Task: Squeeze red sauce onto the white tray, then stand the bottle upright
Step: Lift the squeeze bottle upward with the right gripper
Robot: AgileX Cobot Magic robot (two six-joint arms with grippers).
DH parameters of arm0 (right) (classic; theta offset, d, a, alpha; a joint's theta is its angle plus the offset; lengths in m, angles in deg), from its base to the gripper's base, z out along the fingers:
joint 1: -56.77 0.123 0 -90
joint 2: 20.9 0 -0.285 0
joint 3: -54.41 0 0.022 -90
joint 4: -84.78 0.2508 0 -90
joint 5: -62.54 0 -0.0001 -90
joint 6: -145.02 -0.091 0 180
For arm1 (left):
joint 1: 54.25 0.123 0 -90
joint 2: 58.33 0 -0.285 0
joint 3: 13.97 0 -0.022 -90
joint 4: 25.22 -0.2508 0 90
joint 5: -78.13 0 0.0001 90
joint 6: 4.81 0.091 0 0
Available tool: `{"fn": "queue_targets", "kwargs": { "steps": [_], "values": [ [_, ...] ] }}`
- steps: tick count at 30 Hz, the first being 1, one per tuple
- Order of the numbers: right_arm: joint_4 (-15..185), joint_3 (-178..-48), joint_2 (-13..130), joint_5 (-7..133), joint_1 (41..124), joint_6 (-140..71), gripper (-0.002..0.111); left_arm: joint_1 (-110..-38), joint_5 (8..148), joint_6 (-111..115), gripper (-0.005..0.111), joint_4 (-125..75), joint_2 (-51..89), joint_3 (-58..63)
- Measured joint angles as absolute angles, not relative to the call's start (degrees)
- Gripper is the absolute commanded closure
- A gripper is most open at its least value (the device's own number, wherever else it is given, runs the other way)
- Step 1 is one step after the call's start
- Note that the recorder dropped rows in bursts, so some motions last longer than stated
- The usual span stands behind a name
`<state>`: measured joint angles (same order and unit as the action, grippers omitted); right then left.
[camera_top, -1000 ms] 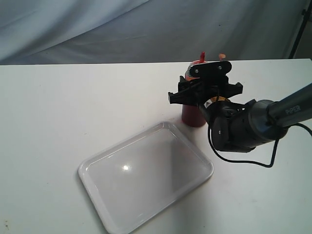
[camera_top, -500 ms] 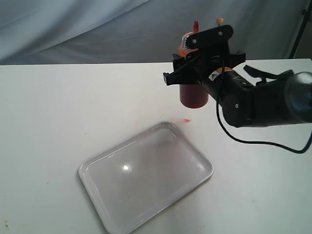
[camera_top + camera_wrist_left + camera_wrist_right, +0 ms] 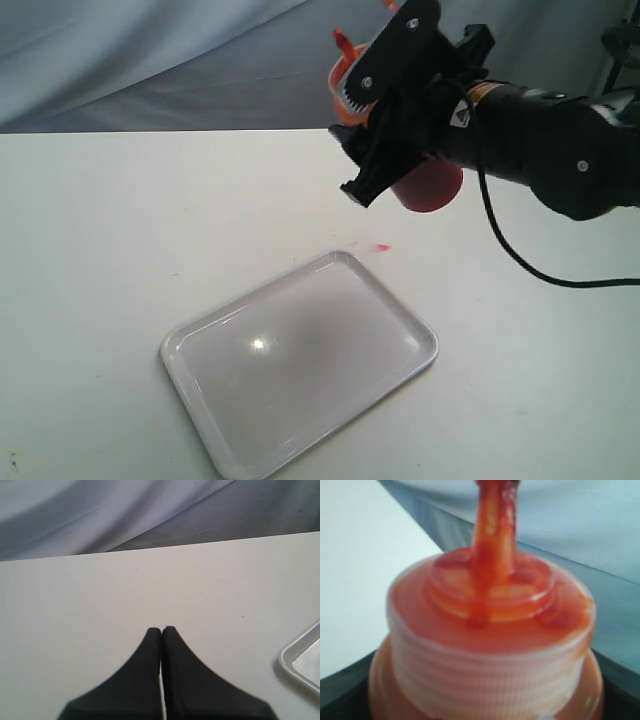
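Exterior view, nearest the lens: the white tray (image 3: pixel 300 400) lies flat on the pale worktop (image 3: pixel 120 220), set at an angle, a point of light glinting off its glossy floor. Just past its far rim, outside the tray, a small smear of red sauce (image 3: pixel 381 247) marks the worktop. Beyond and above that, the right pincer (image 3: pixel 400 130) pinches the bottle (image 3: pixel 432 187) around its body, jaws parted only as far as the bottle's width. The bottle is tilted. Its round dark-red base faces the lower right, its nozzle (image 3: pixel 343 42) points up and to the left of the view, and it appears lifted off the worktop. The black right arm (image 3: pixel 540 140) reaches in from the right edge, with a cable (image 3: pixel 520 265) looping beneath it. A grey cloth backdrop (image 3: pixel 150 60) hangs behind.

Right wrist view, close up and blurred: the ribbed cap (image 3: pixel 490 675) and nozzle fill the frame, with sauce streaked down the nozzle and pooled on the cap's top.

Left wrist view: the left pincer (image 3: pixel 161 632), jaws pressed together, hangs over the worktop, a corner of the tray at the frame's edge.
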<state>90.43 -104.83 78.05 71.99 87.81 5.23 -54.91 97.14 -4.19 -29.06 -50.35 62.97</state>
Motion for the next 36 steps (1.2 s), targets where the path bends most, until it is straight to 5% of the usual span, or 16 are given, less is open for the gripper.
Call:
{"fn": "queue_targets", "kwargs": {
  "steps": [26, 36],
  "values": [
    [96.1, -104.6, 78.0, 72.3, 91.6, 7.1, 0.108, -54.9, 96.7, -1.2, 0.106, -33.4, -50.3, 63.0],
    [96.1, -104.6, 78.0, 75.4, 91.6, -5.3, 0.108, -54.9, 87.2, -2.7, 0.106, -7.2, -50.3, 63.0]
  ]
}}
